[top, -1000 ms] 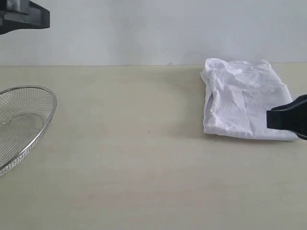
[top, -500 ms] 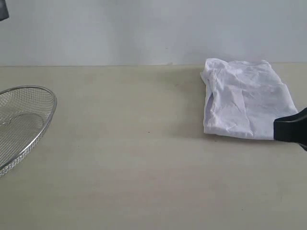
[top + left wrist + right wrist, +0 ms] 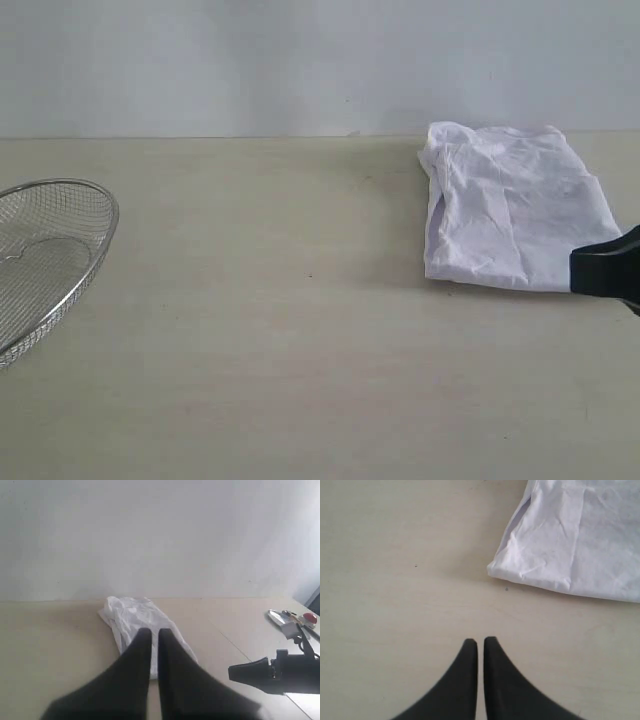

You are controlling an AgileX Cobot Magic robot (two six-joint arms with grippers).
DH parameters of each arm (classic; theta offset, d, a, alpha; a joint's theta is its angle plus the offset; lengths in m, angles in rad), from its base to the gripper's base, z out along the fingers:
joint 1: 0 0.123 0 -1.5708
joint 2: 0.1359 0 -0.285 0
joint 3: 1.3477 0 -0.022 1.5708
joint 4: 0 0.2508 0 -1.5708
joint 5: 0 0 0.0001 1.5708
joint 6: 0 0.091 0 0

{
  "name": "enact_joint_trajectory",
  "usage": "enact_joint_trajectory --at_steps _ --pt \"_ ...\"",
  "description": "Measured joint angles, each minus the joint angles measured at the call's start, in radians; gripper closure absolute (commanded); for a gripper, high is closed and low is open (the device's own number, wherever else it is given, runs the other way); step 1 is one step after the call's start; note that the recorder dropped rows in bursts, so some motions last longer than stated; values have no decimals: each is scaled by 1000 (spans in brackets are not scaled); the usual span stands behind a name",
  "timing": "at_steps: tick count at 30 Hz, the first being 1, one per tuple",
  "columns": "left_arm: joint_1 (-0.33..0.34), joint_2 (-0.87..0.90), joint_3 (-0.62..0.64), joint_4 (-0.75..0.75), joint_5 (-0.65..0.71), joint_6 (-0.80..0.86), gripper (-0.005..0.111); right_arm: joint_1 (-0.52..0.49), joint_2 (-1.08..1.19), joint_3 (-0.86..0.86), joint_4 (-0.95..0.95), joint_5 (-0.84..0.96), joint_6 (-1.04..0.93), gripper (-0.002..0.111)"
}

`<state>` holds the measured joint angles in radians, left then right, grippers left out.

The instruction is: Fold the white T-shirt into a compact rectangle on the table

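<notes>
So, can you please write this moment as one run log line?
white T-shirt: folded rectangle, on table | left fingers: shut, empty | right fingers: shut, empty, beside shirt | wire-mesh basket: apart, left edge of exterior view

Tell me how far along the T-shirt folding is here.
Done: the white T-shirt lies folded into a wrinkled, compact rectangle on the table. In hand: nothing; the left hand and right hand are shut, empty, off the shirt. Left: apparently nothing, perhaps smoothing.
</notes>
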<state>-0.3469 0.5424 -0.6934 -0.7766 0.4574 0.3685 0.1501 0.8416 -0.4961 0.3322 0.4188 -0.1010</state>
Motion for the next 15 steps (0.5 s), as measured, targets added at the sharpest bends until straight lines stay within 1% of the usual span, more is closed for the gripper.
enact_joint_trajectory --at_steps 2,4,6,8,10,15 --pt "0 -49 45 -11 2 0 102 0 0 0 0 0 0 108" --pt "0 -98 74 -17 34 0 102 0 0 0 0 0 0 108" --pt "0 -123 81 -21 62 0 102 0 0 0 0 0 0 108" --pt "0 -139 81 -19 62 4 102 0 0 0 0 0 0 108" --pt "0 -161 81 38 62 21 102 0 0 0 0 0 0 108" --pt "0 -231 83 194 3 33 102 0 0 0 0 0 0 108"
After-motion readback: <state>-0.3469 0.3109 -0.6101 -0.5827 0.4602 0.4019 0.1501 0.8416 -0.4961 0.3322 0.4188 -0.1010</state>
